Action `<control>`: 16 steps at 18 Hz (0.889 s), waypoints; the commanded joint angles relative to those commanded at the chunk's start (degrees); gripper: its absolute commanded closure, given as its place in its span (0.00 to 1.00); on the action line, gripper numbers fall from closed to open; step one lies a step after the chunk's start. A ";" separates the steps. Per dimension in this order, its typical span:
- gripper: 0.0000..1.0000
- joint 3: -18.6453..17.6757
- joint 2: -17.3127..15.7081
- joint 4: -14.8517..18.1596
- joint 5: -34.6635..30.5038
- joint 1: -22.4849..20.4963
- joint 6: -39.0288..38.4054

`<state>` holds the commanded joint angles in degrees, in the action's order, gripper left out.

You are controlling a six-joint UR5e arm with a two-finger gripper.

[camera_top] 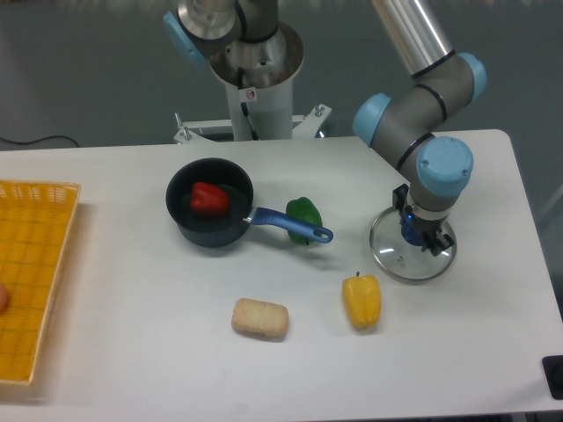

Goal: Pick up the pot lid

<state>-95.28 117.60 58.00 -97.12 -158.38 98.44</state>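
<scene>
Dark two-finger gripper [422, 240] pinched round blue knob [411, 235] | clear round silver-rimmed glass pot lid [398, 255] at right | elongated yellow plastic-looking toy [361, 301] lay nearer, leftward

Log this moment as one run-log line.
task: pick up pot lid | gripper: closed on blue knob | lift: cannot tell from this view | black pan: red pepper inside

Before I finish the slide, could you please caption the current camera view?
Gripper at the blue knob of the lid, a blue-handled pan off to one side.
</scene>
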 joint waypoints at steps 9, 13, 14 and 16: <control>0.63 2.11 -2.29 4.13 0.18 1.05 0.09; 0.63 2.90 -3.51 4.83 0.35 3.16 0.00; 0.63 3.16 -3.69 5.36 0.35 3.60 0.00; 0.63 3.34 -3.78 5.45 0.70 3.78 0.00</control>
<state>-91.94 113.82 63.46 -96.42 -154.60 98.44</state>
